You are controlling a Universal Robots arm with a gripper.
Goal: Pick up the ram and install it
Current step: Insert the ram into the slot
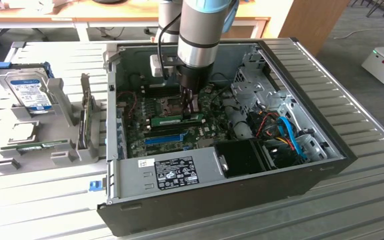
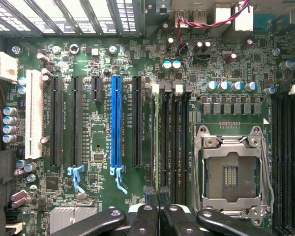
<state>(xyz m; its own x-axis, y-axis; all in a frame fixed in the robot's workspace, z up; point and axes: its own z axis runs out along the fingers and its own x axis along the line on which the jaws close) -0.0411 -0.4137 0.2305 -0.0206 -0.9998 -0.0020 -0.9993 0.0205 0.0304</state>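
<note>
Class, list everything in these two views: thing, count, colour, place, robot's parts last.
computer case: one, black, open on the slatted table.
motherboard: one, green, inside the case.
ram: one, green, upright on the motherboard beneath the tool.
hard drive: one, silver, blue label, exterior view's left.
green stick: one, green, on the grey holder by the hard drive.
arm: one, grey, reaching into the case.
tool: one, black, shut, at the ram.

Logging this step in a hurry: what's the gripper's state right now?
Gripper: jaws shut on the ram, which appears thin and edge-on between them, low over the motherboard.
</note>
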